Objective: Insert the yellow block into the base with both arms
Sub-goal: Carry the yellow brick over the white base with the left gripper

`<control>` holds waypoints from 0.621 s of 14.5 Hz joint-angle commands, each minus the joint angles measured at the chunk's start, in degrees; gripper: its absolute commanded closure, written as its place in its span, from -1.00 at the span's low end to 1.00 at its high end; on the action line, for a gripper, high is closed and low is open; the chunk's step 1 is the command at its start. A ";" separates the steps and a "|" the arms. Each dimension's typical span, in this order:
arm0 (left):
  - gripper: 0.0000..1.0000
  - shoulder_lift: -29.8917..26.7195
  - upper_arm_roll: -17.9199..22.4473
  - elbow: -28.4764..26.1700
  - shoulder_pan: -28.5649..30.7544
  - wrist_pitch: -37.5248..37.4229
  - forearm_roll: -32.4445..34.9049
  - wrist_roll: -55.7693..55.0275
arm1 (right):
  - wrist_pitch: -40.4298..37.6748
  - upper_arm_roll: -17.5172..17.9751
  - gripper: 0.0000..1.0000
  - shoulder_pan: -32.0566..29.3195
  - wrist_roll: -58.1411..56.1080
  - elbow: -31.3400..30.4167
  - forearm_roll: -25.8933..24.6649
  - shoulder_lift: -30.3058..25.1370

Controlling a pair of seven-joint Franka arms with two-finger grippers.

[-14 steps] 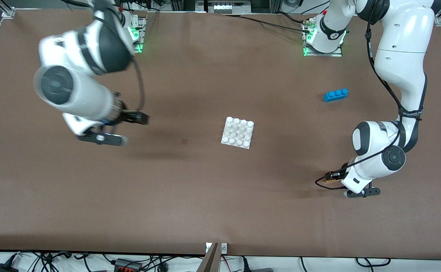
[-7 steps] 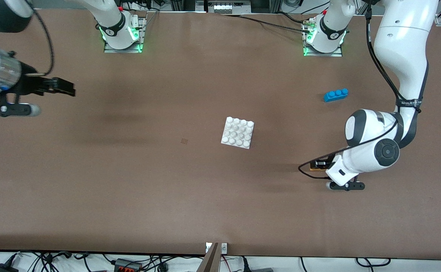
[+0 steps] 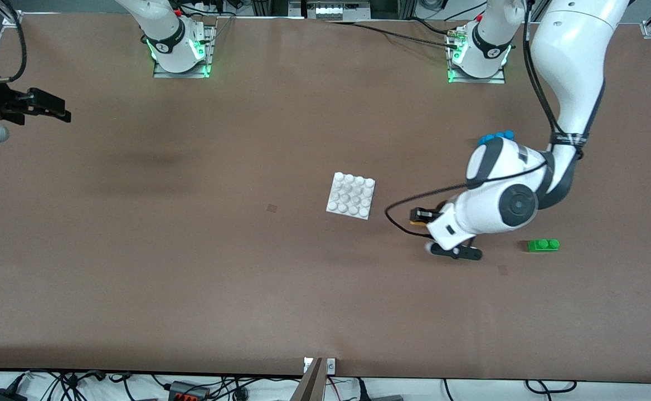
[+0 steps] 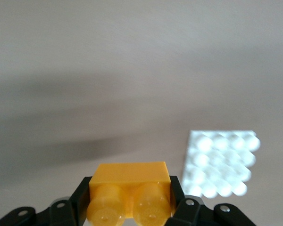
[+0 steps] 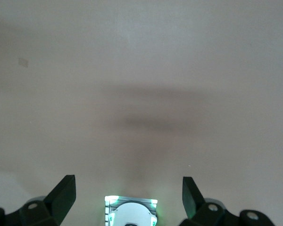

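The yellow block sits between the black fingers of my left gripper, which is shut on it, studs facing the wrist camera. In the front view only an orange sliver of the block shows under the left gripper. That gripper hangs over the table just beside the base, toward the left arm's end. The base is a white studded plate lying flat mid-table, and it also shows in the left wrist view. My right gripper is open and holds nothing, raised at the right arm's end of the table.
A green two-stud brick lies on the table toward the left arm's end, nearer the front camera than the base. A blue brick peeks out from under the left arm's wrist. The right arm's lit mount shows between its fingers.
The left arm has carried the yellow block toward the base, uncovering the green brick. The right arm has swung away from mid-table to the table's edge at its own end.
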 commanded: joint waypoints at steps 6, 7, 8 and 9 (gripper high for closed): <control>0.02 -2.79 1.98 -2.84 -14.03 4.84 4.07 -10.32 | 6.28 1.47 -1.00 0.78 -0.12 1.32 -3.25 0.25; 0.03 -4.62 5.39 -5.47 -17.63 7.38 3.64 -10.85 | 6.45 1.56 -1.00 0.87 -0.12 1.85 -3.17 0.70; 0.05 -6.47 7.34 -9.41 -19.32 10.98 3.20 -10.69 | 6.45 2.00 -1.00 1.39 -0.12 1.86 -3.08 0.61; 0.05 -7.53 7.35 -12.67 -19.51 14.67 3.11 -10.68 | 6.19 2.26 -1.00 1.65 -0.03 1.86 -3.08 0.61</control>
